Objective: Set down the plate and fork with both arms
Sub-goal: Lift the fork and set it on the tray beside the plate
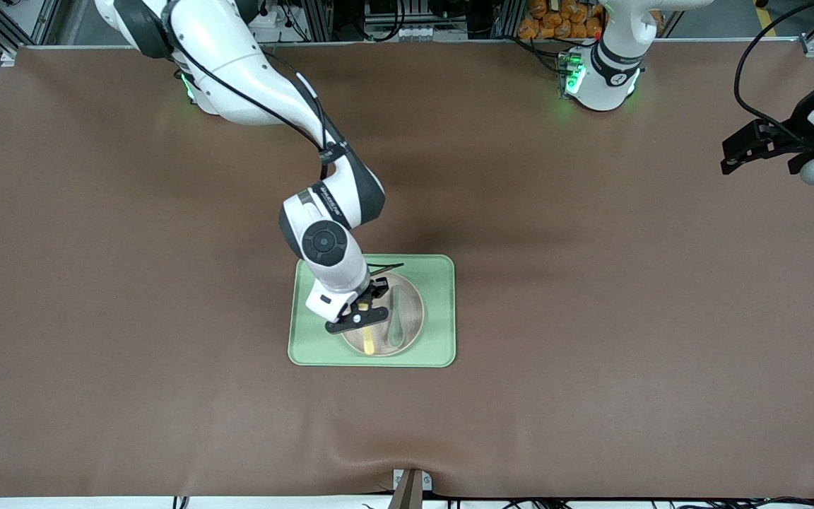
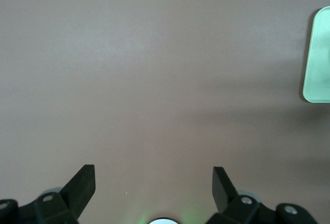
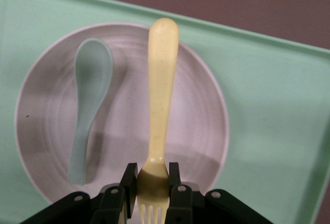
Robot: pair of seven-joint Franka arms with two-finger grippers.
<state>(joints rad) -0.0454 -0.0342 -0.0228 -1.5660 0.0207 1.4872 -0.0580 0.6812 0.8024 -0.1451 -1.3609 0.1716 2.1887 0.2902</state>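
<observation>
The off-white plate (image 1: 413,300) lies on a light green tray (image 1: 442,311) in the middle of the table. My right gripper (image 1: 361,314) is low over the plate and shut on the pale yellow fork (image 1: 368,341). In the right wrist view the right gripper (image 3: 153,180) pinches the fork (image 3: 162,95) just above its tines, and the handle stretches out over the plate (image 3: 201,121). My left gripper (image 1: 728,159) waits open over bare table at the left arm's end. In the left wrist view the left gripper (image 2: 153,182) has nothing between its fingers.
A grey-green spoon (image 1: 396,322) lies on the plate beside the fork, and shows as the spoon (image 3: 90,95) in the right wrist view. A corner of the tray (image 2: 319,59) shows in the left wrist view. Brown cloth (image 1: 591,283) covers the table around the tray (image 3: 268,105).
</observation>
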